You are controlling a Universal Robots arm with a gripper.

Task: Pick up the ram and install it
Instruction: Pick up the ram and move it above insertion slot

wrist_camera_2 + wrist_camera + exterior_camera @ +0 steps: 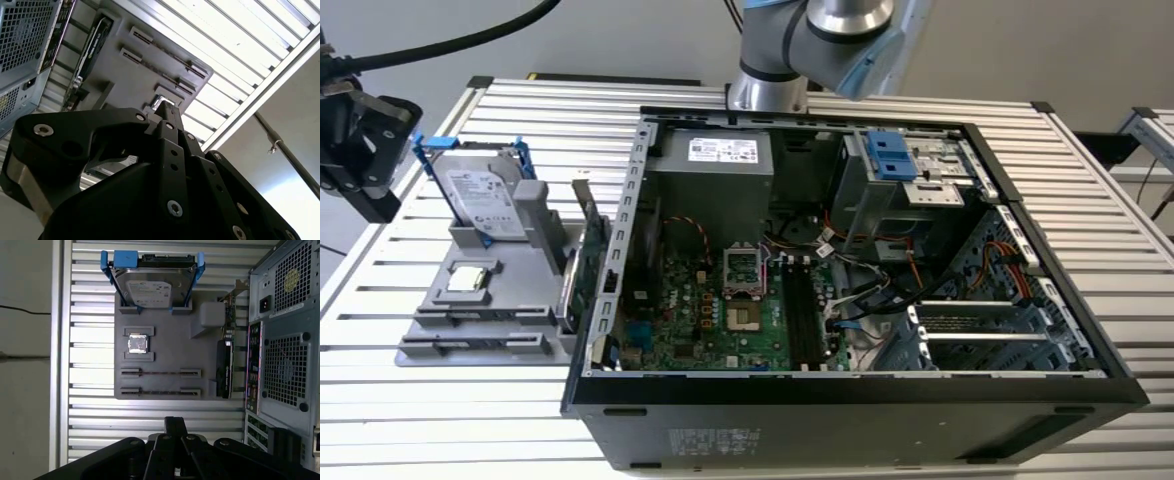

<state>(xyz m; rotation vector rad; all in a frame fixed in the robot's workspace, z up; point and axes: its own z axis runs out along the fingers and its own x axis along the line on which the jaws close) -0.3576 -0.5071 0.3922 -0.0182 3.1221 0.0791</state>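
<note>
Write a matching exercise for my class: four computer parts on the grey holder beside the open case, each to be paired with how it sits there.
Things
1. hard drive
2. processor chip
3. expansion card
4. ram

How it sits
A. thin, on edge between two end clips
B. upright in a blue frame
C. flat in a square recess
D. on edge, nearest the computer case

Pairs: 1-B, 2-C, 3-D, 4-A
</note>
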